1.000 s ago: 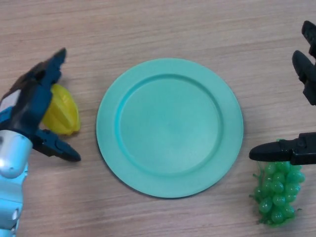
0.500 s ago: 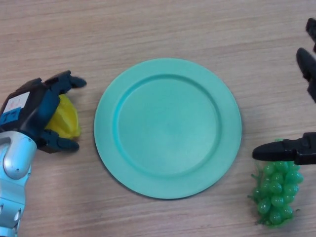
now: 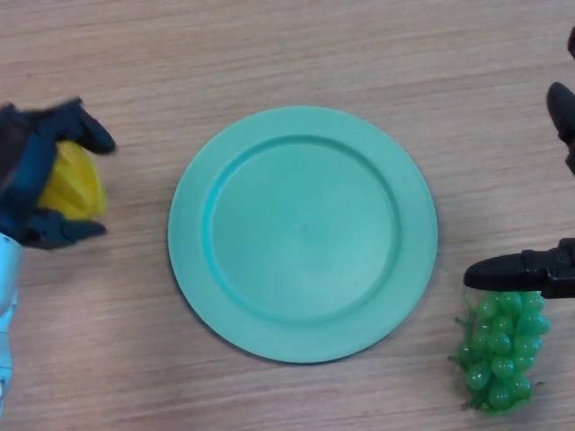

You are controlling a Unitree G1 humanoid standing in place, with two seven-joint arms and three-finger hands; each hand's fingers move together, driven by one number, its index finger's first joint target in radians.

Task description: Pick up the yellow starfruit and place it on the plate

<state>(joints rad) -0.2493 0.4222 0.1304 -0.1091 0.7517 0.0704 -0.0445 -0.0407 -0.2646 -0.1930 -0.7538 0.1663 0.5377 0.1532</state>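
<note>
Green plate [image 3: 303, 334] bare; yellow starfruit [image 3: 72, 182] clasped in left hand [image 3: 27, 171]

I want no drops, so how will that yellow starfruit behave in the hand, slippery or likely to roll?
The starfruit looks glossy and ridged, so probably slick yet grippable. The left hand curls round it. Set on the plate, its ridges likely stop rolling.

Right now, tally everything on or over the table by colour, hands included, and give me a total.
Yellow: 1, the starfruit held in the left hand.
Green: 2, the plate and the bunch of grapes.
Black: 2, the left hand and the right hand.
Total: 5.
</note>
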